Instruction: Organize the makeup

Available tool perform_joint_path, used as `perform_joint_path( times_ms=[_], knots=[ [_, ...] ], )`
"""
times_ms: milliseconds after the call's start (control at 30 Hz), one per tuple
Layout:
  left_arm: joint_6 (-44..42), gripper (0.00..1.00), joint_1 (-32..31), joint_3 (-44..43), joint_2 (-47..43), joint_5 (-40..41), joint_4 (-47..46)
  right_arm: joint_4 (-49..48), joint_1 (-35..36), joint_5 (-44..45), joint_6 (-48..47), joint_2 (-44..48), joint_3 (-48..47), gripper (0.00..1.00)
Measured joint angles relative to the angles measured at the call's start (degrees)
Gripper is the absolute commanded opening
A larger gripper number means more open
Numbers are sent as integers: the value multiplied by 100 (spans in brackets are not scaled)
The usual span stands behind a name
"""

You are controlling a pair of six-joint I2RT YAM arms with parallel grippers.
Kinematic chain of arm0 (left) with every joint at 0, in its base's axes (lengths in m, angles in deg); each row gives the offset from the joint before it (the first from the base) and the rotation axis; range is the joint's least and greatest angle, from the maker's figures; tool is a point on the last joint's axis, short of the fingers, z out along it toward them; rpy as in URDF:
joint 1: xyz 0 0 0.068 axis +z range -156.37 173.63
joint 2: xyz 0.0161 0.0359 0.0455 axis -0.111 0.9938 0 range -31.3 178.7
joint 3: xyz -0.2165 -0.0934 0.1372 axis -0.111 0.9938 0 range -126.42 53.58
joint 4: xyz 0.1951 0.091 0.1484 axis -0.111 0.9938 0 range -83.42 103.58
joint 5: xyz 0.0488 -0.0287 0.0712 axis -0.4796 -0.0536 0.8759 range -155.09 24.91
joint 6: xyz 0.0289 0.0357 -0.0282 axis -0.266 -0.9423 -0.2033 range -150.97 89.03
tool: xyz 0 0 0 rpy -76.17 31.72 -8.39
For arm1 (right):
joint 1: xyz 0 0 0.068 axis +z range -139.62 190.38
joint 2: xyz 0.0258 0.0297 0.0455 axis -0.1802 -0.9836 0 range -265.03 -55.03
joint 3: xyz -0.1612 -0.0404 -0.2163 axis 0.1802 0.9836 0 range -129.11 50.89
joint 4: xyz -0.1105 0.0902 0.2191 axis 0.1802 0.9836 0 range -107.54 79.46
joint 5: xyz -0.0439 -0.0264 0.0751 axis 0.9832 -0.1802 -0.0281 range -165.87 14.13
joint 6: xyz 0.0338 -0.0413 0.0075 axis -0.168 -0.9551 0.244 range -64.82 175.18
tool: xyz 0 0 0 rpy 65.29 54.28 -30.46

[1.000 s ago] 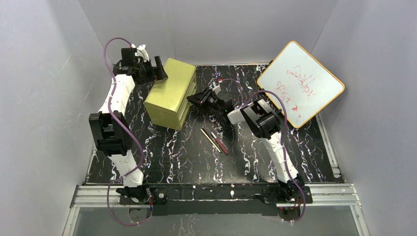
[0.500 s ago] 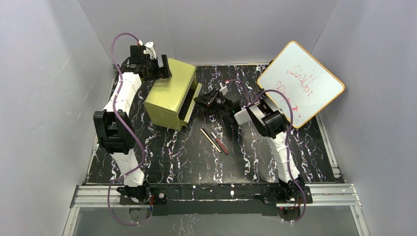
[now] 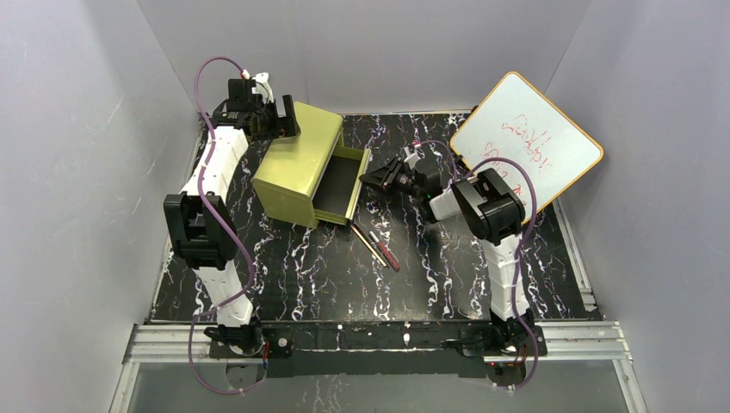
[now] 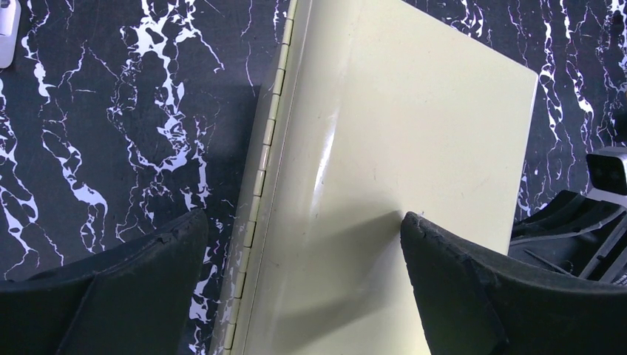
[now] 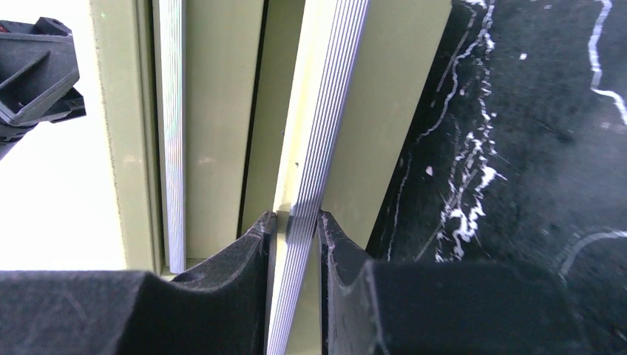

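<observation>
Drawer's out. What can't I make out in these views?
Top view: the drawer interior is in dark shadow; contents cannot be told.
Top view: gold pencil and red pencil are too small for detail, and outside both wrist views.
Left wrist view: left gripper is open over the box; contact unclear.
Right wrist view: right gripper, shut on the handle, hides the drawer front below.

Twin white-and-black arms trailing purple cables.
The left arm [image 3: 215, 159] and right arm [image 3: 498, 275] have smooth white link shells, blocky black joint housings and small black bases [image 3: 232, 337]. A purple cable [image 3: 197, 86] loops along each arm. The gripper fingers [image 4: 473, 296] are thick and matte black, with rough, slightly chipped edges.
</observation>
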Motion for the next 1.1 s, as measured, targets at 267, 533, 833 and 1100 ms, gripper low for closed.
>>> perform_joint_path(
  times_ms=[267,533,833,1100],
  knots=[
    [0,99,0,0,0,15,-13,772,-245,46,-675,514,374,1],
    [0,99,0,0,0,26,-17,2354,-422,229,-1648,1091,382,51],
    [9,99,0,0,0,42,-20,5724,-92,960,-3488,2483,-855,63],
    [20,99,0,0,0,44,-20,8216,1550,2695,-4570,2771,-1779,59]
  ],
)
